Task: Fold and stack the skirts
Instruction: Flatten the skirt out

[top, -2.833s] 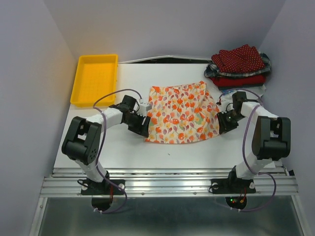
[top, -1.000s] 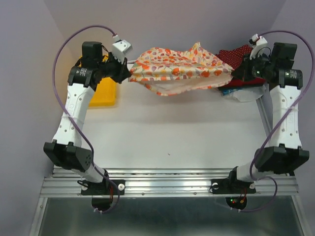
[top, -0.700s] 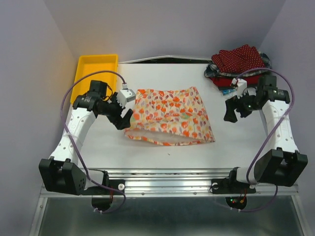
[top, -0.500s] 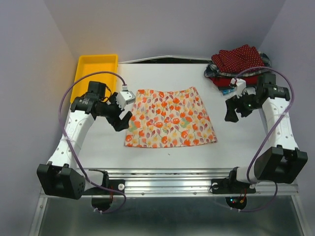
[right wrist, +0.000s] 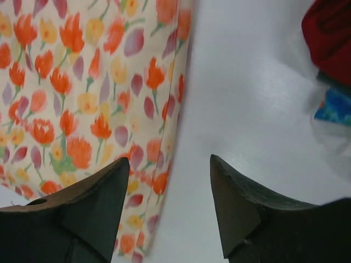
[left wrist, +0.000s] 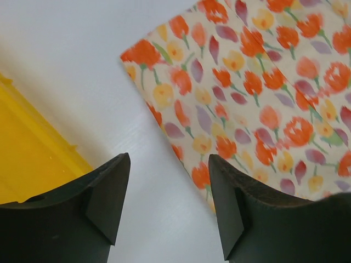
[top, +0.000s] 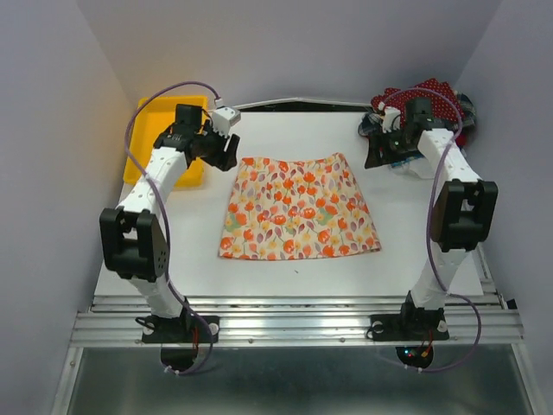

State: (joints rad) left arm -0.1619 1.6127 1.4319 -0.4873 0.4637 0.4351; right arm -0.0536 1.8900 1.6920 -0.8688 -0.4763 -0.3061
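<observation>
The cream skirt with orange-red blobs lies spread flat mid-table. My left gripper hovers open just off its far left corner; in the left wrist view the skirt reaches under my right finger, and nothing is between the jaws of the gripper. My right gripper is open beside the far right corner, over bare table next to the skirt's edge, gripper empty. The dark red dotted skirt tops a pile at the back right, the rest mostly hidden by my right arm.
A yellow tray stands at the back left, close behind my left arm, tray. Red cloth and a blue-and-white item lie right of my right gripper. Walls enclose the table on three sides.
Both grippers held the cream skirt up in the air, then laid it flat and let go. Both arms have since moved back to its far corners, jaws open.
</observation>
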